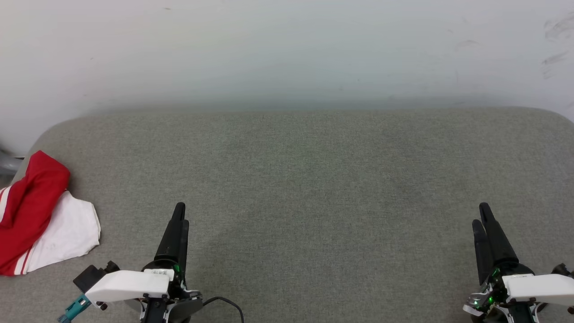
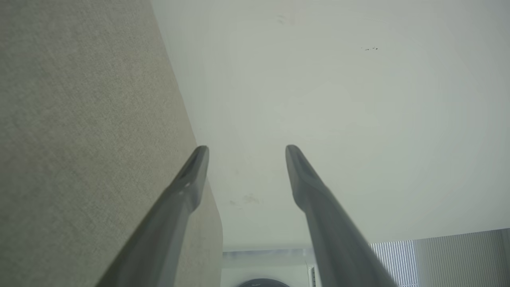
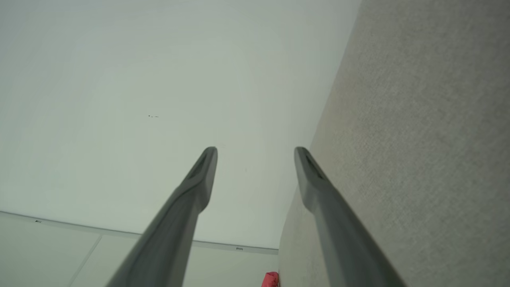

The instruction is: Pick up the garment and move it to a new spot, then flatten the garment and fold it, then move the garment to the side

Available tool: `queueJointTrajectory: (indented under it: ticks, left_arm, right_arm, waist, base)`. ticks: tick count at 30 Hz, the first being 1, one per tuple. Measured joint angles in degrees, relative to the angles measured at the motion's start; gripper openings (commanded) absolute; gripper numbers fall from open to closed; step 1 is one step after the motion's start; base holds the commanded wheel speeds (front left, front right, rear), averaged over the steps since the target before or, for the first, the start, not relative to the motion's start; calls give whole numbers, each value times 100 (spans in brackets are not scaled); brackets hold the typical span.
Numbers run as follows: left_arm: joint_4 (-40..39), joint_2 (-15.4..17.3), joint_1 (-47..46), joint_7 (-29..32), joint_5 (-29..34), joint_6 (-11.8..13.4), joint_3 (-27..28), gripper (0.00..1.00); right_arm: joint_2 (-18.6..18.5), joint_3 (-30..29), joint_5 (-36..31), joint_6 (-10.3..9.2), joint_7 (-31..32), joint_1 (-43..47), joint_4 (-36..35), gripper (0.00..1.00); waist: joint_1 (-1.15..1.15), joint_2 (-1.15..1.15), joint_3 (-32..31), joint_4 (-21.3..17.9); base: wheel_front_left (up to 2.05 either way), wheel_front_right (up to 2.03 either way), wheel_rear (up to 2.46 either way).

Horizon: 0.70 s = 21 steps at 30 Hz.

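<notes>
A grey woven-fabric surface [image 1: 314, 179] with rounded corners meets a pale wall [image 1: 287, 45] (faintly scuffed toward the right), evenly lit.

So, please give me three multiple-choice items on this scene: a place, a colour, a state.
1. The garment lies at the grey surface's: A left edge; B centre; C right edge.
2. Its colours: A blue, yellow; B red, white; C black.
3. The left gripper and right gripper are: A open, empty; B shut; C holding cloth.
Answers: A, it sits far left in the head view; B, red cloth, white panel; A, fingers apart, nothing between.
</notes>
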Motion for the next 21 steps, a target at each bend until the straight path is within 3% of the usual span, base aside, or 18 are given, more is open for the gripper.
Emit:
queueJointTrajectory:
  ticks: [5,21]
  left_arm:
    - [-146,0,5,-104,519,0,-38,100]
    - [-389,-1,115,-404,2807,0,-70,100]
  right_arm:
    - [-70,52,-630,0,-131,38,-86,100]
    - [-46,33,-3486,1,-435,177,-344,100]
  waist:
    - [0,0,-4,15]
    - [0,0,-49,40]
  base:
    - [0,0,0]
    - [0,0,0]
